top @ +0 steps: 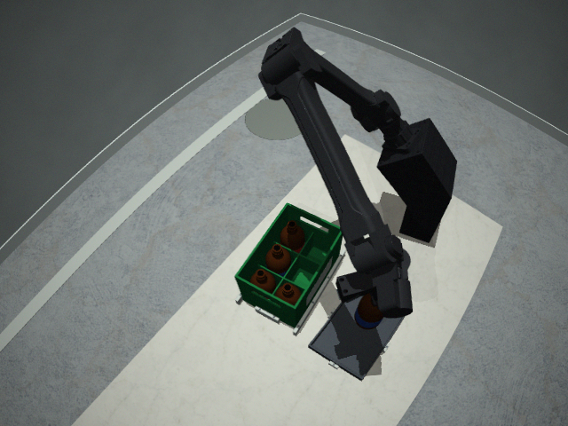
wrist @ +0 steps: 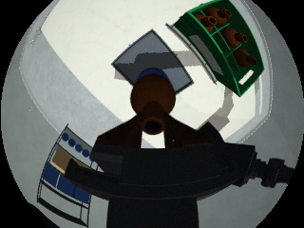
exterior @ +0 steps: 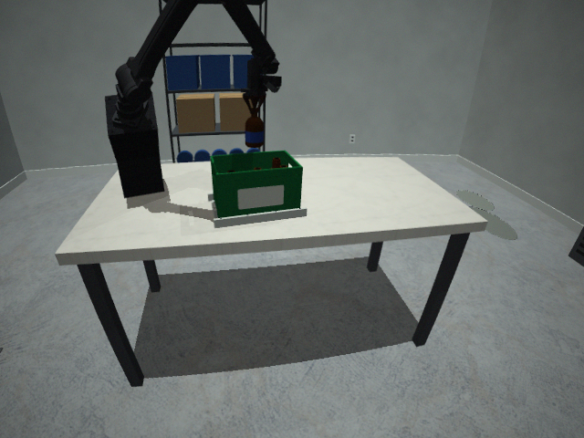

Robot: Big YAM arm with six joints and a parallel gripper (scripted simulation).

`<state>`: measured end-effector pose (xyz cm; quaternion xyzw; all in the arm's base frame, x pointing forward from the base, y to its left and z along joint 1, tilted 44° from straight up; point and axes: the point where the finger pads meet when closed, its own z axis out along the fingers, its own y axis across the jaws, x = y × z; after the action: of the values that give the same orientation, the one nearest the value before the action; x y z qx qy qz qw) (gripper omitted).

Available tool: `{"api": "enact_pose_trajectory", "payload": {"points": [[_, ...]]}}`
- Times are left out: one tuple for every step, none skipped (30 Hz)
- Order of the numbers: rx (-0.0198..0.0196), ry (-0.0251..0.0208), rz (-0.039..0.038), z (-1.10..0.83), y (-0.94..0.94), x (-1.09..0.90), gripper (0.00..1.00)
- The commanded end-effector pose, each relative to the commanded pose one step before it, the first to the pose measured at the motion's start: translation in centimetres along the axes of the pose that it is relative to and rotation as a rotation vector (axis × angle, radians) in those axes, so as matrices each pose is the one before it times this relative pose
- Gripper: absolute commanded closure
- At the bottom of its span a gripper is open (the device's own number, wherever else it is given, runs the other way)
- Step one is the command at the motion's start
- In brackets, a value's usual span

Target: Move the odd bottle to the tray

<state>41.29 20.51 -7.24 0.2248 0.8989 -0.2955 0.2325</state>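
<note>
Bottle number five, brown with a blue band (top: 368,319) (exterior: 255,137) (wrist: 153,97), hangs upright, its neck pinched between the fingers of the gripper (top: 390,293) (exterior: 255,102) (wrist: 153,128). From the side I can see it's up in the air, higher than the rim of the green crate (top: 245,288) (exterior: 256,191) (wrist: 241,90); that view hides the grey tray (top: 327,341) (wrist: 166,52). From overhead and from the wrist, the tray shows under the bottle, but those angles hardly give its height. Looking down also reveals four brown bottles standing in the crate, while from the side only bits of their tops peek out.
</note>
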Motion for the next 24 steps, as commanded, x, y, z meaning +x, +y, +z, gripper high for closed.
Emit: {"api": "enact_pose_trajectory", "payload": {"points": [[-0.00015,-0.001,-0.01576,1.301,0.16,-0.112,1.0],[-0.01257,-0.0045,0.00999,-0.277,0.201,-0.501,1.0],[-0.01916,-0.0086,0.0061,-0.628,0.414,-0.379,1.0],[-0.01072,-0.00454,0.00531,-0.217,0.187,-0.296,1.0],[0.00186,0.00093,0.0015,0.404,-0.053,-0.053,1.0],[0.0166,0.00772,-0.00225,1.137,-0.353,0.213,1.0],[0.01879,0.00692,-0.01541,1.152,-0.325,0.79,1.0],[0.0,0.0,0.0,0.0,0.0,0.0,1.0],[0.0,0.0,0.0,0.0,0.0,0.0,1.0],[-0.01557,-0.00874,-0.01475,-0.618,0.324,0.54,1.0],[0.0114,0.00617,0.00618,0.92,-0.314,-0.18,1.0],[0.00921,0.0053,0.00343,0.806,-0.231,-0.069,1.0],[0.00064,-0.00055,-0.00036,0.324,-0.01,0.008,1.0],[-0.00516,-0.002,0.00512,0.153,0.273,-0.255,1.0],[-0.00795,-0.00311,0.00795,-0.053,0.118,-0.404,1.0],[-0.00587,-0.00239,0.00596,-0.049,-0.124,-0.309,1.0],[-0.00385,-0.00165,0.00396,0.066,-0.089,-0.206,1.0],[-0.00023,-0.00023,0.00032,0.344,0.132,-0.013,1.0],[0.00528,0.00205,-0.00527,0.666,0.207,0.284,1.0],[0.00471,0.00045,-0.01467,0.483,0.096,0.672,1.0],[0.00079,-0.00026,-0.013,0.163,-0.141,0.57,1.0],[0.00143,0.00196,-0.00381,0.316,-0.117,0.202,1.0],[0.00444,0.00388,0.00589,0.547,-0.197,-0.188,1.0],[0.00587,0.00378,0.00723,0.602,-0.25,-0.247,1.0]]}}
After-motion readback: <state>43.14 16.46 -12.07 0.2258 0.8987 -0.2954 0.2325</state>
